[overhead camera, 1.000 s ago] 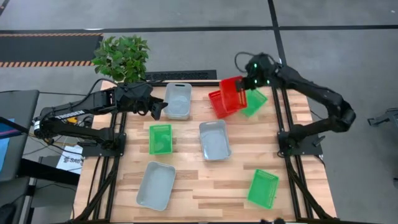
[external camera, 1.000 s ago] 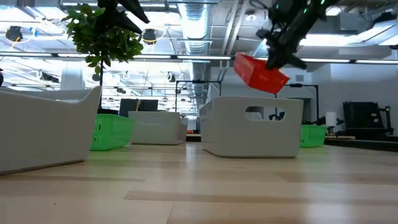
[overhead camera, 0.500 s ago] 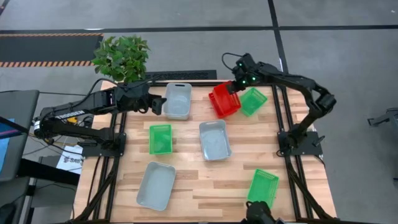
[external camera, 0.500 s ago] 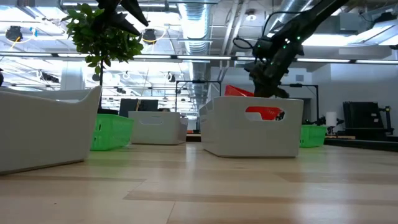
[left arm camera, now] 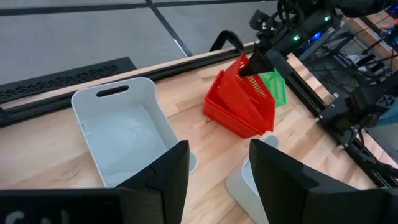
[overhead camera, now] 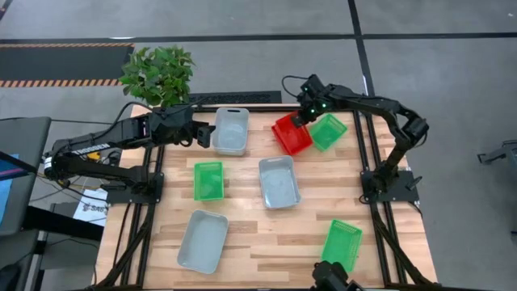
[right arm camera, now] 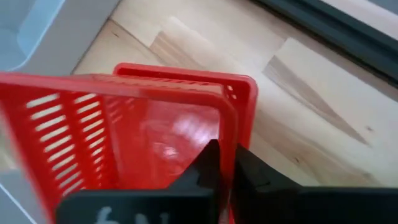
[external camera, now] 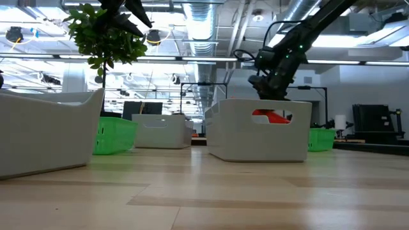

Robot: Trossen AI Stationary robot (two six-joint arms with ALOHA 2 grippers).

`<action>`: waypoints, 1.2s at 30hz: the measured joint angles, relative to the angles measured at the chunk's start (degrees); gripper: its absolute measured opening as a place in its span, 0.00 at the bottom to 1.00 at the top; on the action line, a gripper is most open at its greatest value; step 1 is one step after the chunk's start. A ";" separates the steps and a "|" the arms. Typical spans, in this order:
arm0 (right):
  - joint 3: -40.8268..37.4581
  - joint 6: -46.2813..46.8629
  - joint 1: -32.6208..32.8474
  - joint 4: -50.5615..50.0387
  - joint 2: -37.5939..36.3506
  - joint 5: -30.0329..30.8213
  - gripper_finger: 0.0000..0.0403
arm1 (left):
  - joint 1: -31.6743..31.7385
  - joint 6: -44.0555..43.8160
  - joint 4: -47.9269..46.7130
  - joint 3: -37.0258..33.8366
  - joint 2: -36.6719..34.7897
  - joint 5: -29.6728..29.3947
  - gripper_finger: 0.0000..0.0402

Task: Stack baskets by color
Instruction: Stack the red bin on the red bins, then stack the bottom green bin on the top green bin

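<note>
Lowered since a second ago, one red basket is now held tilted inside the other at the desk's far edge instead of hanging in the air, and the right arm has folded in closer over them.

From above, the right claw [overhead camera: 303, 118] is at the far rim of the red baskets, its arm bent back to its base at the desk's right side. A green basket [overhead camera: 328, 131] lies just beside the red ones on the right. The left claw [overhead camera: 203, 134] hovers beside a grey-blue basket [overhead camera: 231, 130] near the far edge, grasping nothing. Another green basket [overhead camera: 208, 180] lies left of centre, a grey-blue one [overhead camera: 279, 181] mid-desk, a third grey-blue one [overhead camera: 203, 239] at the near left, and a third green one [overhead camera: 342, 244] at the near right. All look empty. A potted plant [overhead camera: 157, 74] stands past the far left corner.

At desk level, the right claw [external camera: 271, 86] reaches down behind a grey-blue basket [external camera: 259, 130], red showing through its handle slot.

The left wrist camera sees its own fingers [left arm camera: 166, 176] spread apart, with the red baskets [left arm camera: 241, 101] nested and the right claw [left arm camera: 250, 67] on their rim.

The right wrist camera shows its fingers [right arm camera: 208, 162] narrowly parted, pinching the red rim [right arm camera: 229, 121] between them.
</note>
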 joint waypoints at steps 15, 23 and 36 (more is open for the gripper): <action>16.81 -5.92 1.60 -21.10 -0.23 4.34 0.48 | 0.02 0.12 -0.11 0.00 0.02 0.37 0.39; 13.21 3.69 10.40 -41.26 -1.90 11.43 0.46 | 0.02 0.49 -0.11 0.00 0.02 0.44 0.39; -0.02 54.97 44.85 -44.31 -27.20 11.25 0.48 | 0.02 1.84 0.00 0.02 0.02 1.99 0.39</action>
